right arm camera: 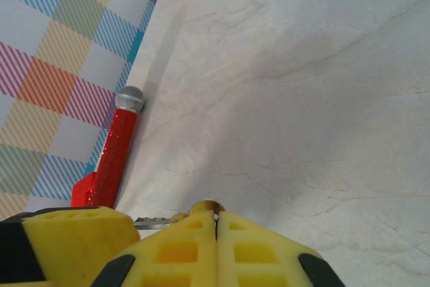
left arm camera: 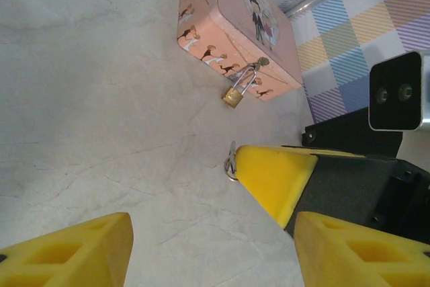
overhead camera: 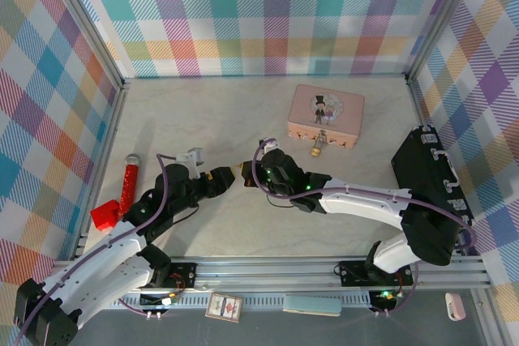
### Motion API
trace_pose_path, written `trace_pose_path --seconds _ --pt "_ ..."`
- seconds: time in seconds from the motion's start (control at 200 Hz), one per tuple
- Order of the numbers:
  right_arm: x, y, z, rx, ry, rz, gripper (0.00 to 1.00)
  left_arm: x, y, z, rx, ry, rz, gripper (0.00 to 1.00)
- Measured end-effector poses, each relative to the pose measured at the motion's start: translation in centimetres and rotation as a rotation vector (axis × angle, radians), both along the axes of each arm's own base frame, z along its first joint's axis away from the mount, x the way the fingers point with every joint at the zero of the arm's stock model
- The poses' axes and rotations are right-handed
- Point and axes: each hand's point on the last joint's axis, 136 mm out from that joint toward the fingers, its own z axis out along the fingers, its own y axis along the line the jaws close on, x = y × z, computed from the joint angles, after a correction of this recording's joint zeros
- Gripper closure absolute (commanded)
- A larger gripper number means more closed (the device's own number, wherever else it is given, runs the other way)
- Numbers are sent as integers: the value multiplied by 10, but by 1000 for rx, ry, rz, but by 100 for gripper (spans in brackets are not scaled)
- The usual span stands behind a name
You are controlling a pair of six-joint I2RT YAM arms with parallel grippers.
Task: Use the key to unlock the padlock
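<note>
The right pincer [right arm camera: 216, 218] is clenched on the key [right arm camera: 153, 220], the left pincer [left arm camera: 211, 233] is released beside it, and the padlock [overhead camera: 318, 145], at their two o'clock, hangs seemingly locked on the tin [overhead camera: 324, 107], so inserting and turning remain.

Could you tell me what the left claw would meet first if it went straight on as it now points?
Probably the right claw, shut on the key, directly ahead of the open left claw. The padlock at the pink tin lies beyond it; depth is hard to judge.
</note>
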Motion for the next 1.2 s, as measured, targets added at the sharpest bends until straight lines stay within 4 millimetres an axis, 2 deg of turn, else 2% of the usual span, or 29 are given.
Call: trace_pose_path --seconds 0.625,1.2 --pt "-14 10 1 13 9 54 100 3 -7 -3 3 16 -19 62" --pt "-20 13 1 1 14 73 100 4 -7 -2 1 13 -18 76"
